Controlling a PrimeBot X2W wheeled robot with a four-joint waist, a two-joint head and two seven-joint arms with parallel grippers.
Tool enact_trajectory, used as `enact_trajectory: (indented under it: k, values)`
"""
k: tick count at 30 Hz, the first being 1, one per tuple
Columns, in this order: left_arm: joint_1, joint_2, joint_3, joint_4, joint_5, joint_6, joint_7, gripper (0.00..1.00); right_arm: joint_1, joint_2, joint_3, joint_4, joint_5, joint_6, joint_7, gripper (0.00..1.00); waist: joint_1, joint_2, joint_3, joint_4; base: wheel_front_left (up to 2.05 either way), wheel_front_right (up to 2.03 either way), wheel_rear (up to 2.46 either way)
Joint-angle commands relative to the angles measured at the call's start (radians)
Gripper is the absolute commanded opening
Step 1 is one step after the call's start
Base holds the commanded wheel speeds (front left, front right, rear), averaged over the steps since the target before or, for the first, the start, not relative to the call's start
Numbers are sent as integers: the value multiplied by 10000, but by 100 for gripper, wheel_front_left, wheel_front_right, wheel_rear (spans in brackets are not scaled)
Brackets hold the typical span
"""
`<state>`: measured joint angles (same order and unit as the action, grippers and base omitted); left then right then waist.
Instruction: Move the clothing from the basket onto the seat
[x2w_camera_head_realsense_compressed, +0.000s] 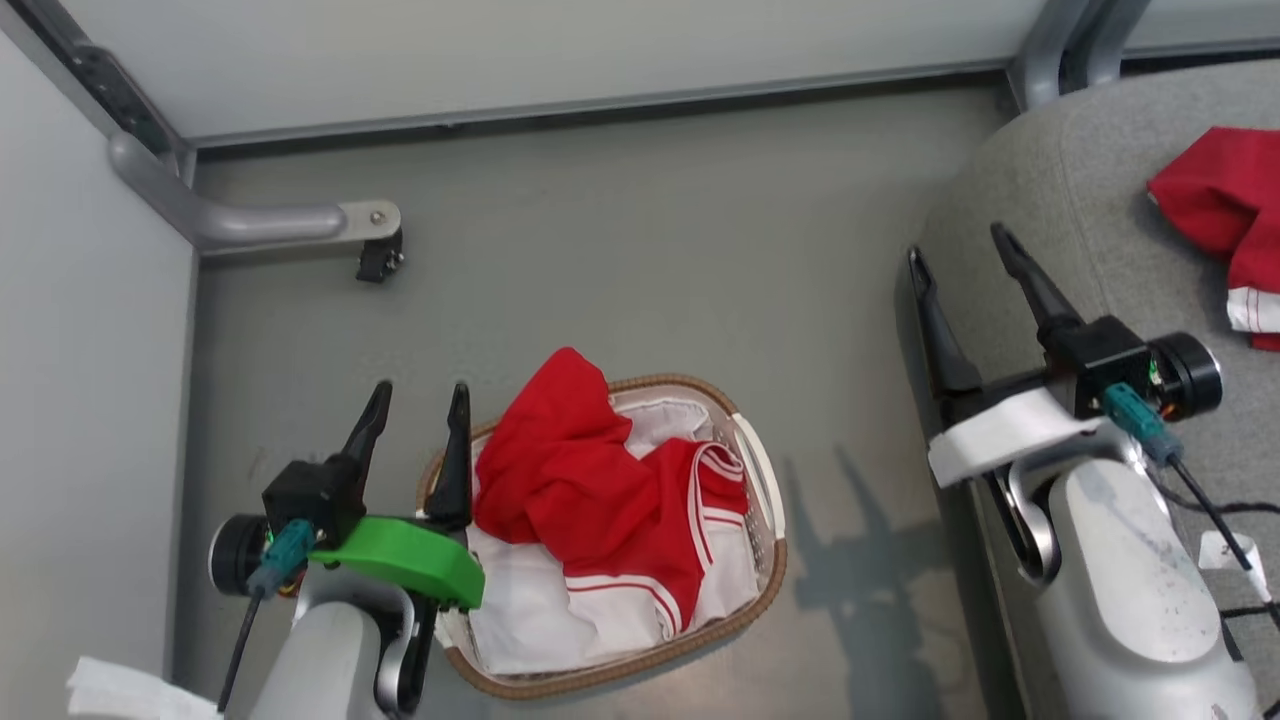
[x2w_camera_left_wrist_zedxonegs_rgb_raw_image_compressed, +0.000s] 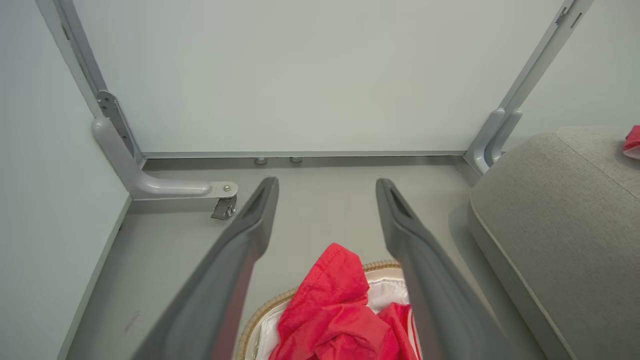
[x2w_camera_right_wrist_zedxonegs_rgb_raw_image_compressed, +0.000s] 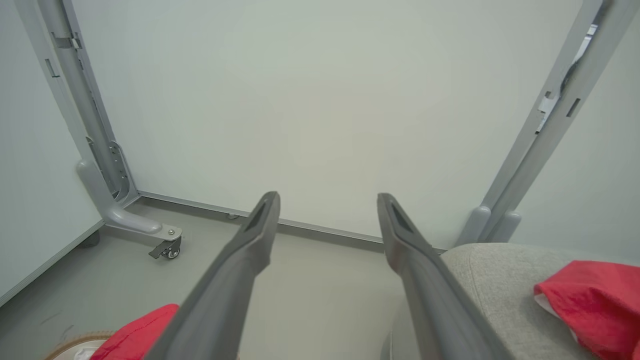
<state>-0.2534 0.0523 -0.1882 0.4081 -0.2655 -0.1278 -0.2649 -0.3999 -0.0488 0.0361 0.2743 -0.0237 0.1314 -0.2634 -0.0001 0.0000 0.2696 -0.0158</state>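
Head view: clothing (x2w_camera_head_realsense_compressed: 580, 480) heaped in the basket (x2w_camera_head_realsense_compressed: 610, 682), left gripper (x2w_camera_head_realsense_compressed: 420, 392) spread empty at its left rim, right gripper (x2w_camera_head_realsense_compressed: 958, 245) spread empty well to its right, by the seat (x2w_camera_head_realsense_compressed: 1080, 200). Left wrist view: the same heap shows between wide-apart jaws. Right wrist view: another red garment (x2w_camera_right_wrist_zedxonegs_rgb_raw_image_compressed: 595, 300) lies on the seat, right of the basket.

Two grippers, the left gripper (x2w_camera_head_realsense_compressed: 421, 390) and the right gripper (x2w_camera_head_realsense_compressed: 957, 242), with two dark fingers each, four in all. One basket (x2w_camera_head_realsense_compressed: 610, 683) just right of the left fingers. Two red clothing heaps: basket heap (x2w_camera_head_realsense_compressed: 580, 480), and seat heap (x2w_camera_head_realsense_compressed: 1220, 200) right of the right fingers. One grey seat (x2w_camera_head_realsense_compressed: 1080, 180) by those fingers
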Motion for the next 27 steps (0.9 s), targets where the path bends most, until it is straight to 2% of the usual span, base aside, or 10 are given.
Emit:
enact_trajectory:
  k: [1,13,27]
  values:
    - [-452,192,-96,111,-159,-34,7,100,-288,-38,79,-140,132,-14,-22,100,1,0,1558,-638,0,0,0]
    - [-2626,1024,-1599,1510,-905,-29,8,100,-1678,-30,739,-1207,753,-14,-22,100,1,0,4032,-1404,0,0,0]
    - [-3850,1628,-3154,3080,-1493,-28,9,100,-2084,-36,948,-1572,926,-14,-20,100,1,0,5663,-1708,0,0,0]
